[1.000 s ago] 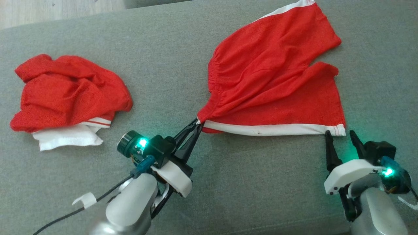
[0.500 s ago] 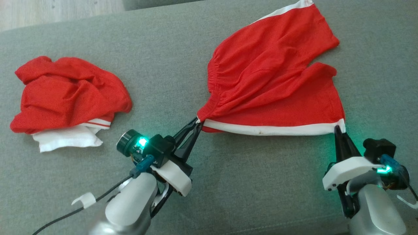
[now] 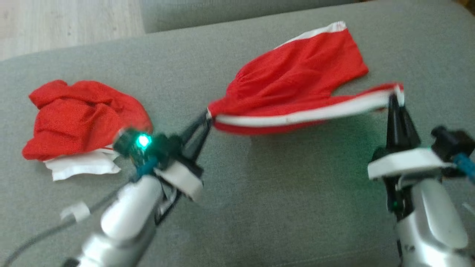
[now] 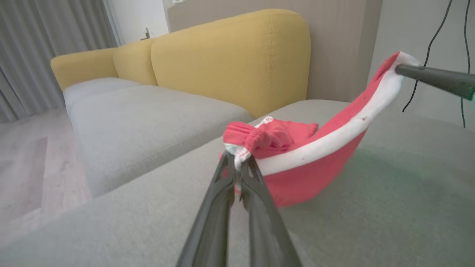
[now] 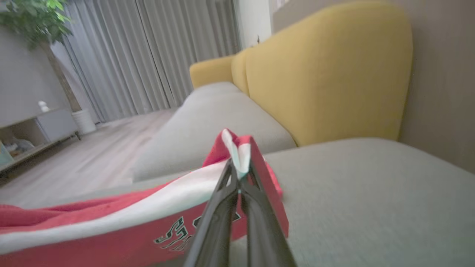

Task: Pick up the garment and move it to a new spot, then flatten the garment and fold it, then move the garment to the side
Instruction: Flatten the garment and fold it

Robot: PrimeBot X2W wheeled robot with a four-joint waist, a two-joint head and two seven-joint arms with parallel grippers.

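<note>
On the grey cushion (image 3: pixel 278 193), right of centre, we list one pair of red shorts (image 3: pixel 297 85) with a white stripe (image 3: pixel 297 116) along the near side. The far leg and seat rest on the cushion, while the near striped edge hangs clear of it, slung between our two holds. Our left gripper (image 3: pixel 206 116) is clenched on the gathered waistband corner. Our right gripper (image 3: pixel 393 98) is clenched on the hem corner at the stripe's other end, with its fingers pointing forward, nearly level. We judge the cloth light, soft and limp: it sags between the pinches, will not keep a shape unsupported, and looks neither fragile nor slippery. We judge the best holds to be corners and seamed edges, where the layers bunch thick enough to pinch, as they are taken now. The long axis follows the stripe across our front, with the waist toward our left and the leg openings toward our right, and it rises slightly at the right end. Dark printed lettering (image 5: pixel 182 230) shows on the near leg face below the stripe. Also present are a crumpled red and white garment (image 3: pixel 85 118), well apart on the left, and a yellow backrest (image 4: pixel 230 55) beyond.
</note>
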